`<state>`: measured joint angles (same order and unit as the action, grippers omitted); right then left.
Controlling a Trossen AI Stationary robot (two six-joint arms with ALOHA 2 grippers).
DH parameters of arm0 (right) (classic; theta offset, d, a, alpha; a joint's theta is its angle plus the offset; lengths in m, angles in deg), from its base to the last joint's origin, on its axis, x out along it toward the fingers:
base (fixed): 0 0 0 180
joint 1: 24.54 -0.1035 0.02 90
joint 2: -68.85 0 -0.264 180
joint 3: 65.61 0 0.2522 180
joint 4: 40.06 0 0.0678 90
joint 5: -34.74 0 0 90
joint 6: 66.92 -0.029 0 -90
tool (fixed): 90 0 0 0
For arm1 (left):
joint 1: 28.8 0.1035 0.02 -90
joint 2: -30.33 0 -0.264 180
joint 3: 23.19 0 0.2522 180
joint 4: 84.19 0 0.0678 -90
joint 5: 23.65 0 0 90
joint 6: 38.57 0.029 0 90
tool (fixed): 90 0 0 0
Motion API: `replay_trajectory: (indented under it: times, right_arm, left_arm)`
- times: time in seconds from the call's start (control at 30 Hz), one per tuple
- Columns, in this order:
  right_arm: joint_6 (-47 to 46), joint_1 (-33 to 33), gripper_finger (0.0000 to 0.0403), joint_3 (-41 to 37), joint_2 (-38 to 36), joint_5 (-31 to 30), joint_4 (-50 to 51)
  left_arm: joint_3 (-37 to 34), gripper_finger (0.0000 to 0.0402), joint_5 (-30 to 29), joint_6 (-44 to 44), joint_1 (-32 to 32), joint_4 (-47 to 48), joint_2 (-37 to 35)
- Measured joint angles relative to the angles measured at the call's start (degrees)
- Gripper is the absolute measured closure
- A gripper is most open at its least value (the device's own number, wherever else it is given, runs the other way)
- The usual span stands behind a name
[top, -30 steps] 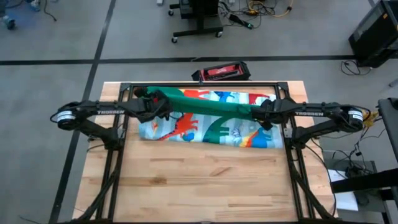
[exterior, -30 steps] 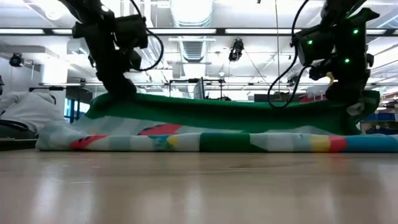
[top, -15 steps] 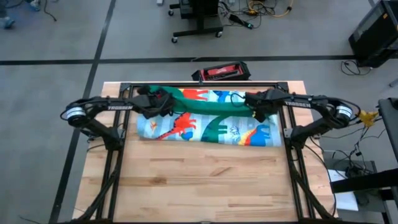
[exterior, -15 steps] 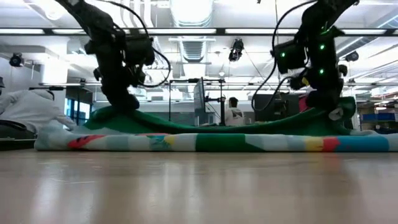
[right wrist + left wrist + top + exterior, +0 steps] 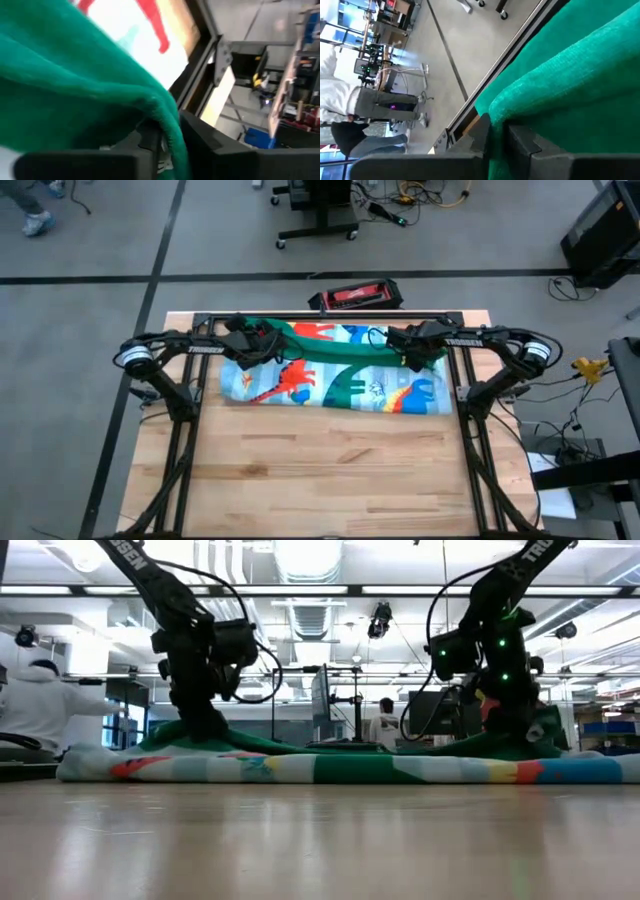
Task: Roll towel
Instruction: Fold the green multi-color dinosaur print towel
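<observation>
Towel (image 5: 340, 380), soft dino-print cloth with green border, long axis running arm to arm across wooden counter (image 5: 330, 470) | left gripper (image 5: 262, 350), right gripper (image 5: 408, 356): jaws each pinching green far edge

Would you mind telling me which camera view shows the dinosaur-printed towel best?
The high view: the whole green-bordered dinosaur towel lies spread below it. The low view shows only its flattened front edge; both wrist views show close-up green fabric, with just a bit of the print in the right one.

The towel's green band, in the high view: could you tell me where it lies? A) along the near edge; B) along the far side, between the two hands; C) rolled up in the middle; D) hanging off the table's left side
B: the green band runs along the far side of the towel, from the left hand to the right hand.
</observation>
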<state>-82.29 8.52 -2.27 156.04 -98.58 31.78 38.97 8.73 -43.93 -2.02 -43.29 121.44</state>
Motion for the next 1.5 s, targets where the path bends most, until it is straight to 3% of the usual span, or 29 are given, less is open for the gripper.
replay_trajectory:
  times: [0.13, 0.27, 0.43, 0.6, 0.8, 0.97, 1.07, 1.17, 1.27, 1.5]
  right_arm:
    - [-0.04, 0.00, 0.0248, 0.00, -0.85, -2.40, -0.12]
    - [-1.36, 0.00, 0.0203, 0.01, -2.19, -5.80, -0.06]
    - [-0.29, -0.02, 0.0169, 0.02, -2.72, -4.27, 0.61]
    - [2.17, 0.77, 0.0144, 0.02, -2.72, -4.76, 0.72]
    - [2.57, 2.27, 0.0135, 0.02, -3.23, -5.73, 0.36]
    - [4.50, 4.20, 0.0166, 0.02, -3.56, 1.50, -3.33]
    - [7.52, 8.29, 0.0192, 0.05, -3.56, 16.20, -8.31]
    - [7.56, 10.07, 0.0221, 0.66, -4.16, 29.21, -8.95]
    - [5.62, 7.50, 0.0263, 0.69, -6.38, 33.03, -8.55]
    - [-1.87, -5.71, 0.0392, -1.77, -9.95, 35.63, -7.34]
  left_arm:
    - [0.40, 0.0282, -1.44, 0.26, 0.07, -0.38, -0.22]
    - [0.73, 0.0219, -9.26, 0.28, 0.12, -1.05, -1.68]
    - [0.73, 0.0163, -9.08, -0.07, 0.93, -1.06, -4.72]
    - [0.73, 0.0147, -6.20, -0.81, 1.07, -0.98, -6.55]
    - [0.49, 0.0167, 4.90, -3.01, -0.81, -0.88, -9.30]
    - [-1.29, 0.0194, 13.09, -4.17, -5.00, -1.25, -10.78]
    - [-3.62, 0.0208, 19.08, -3.55, -7.67, -3.16, -10.79]
    - [-6.40, 0.0221, 21.46, -3.07, -10.06, -3.56, -10.79]
    - [-9.35, 0.0234, 21.76, -3.40, -12.38, -3.61, -10.81]
    - [-16.05, 0.0256, 22.02, -8.11, -15.86, -4.01, -10.69]
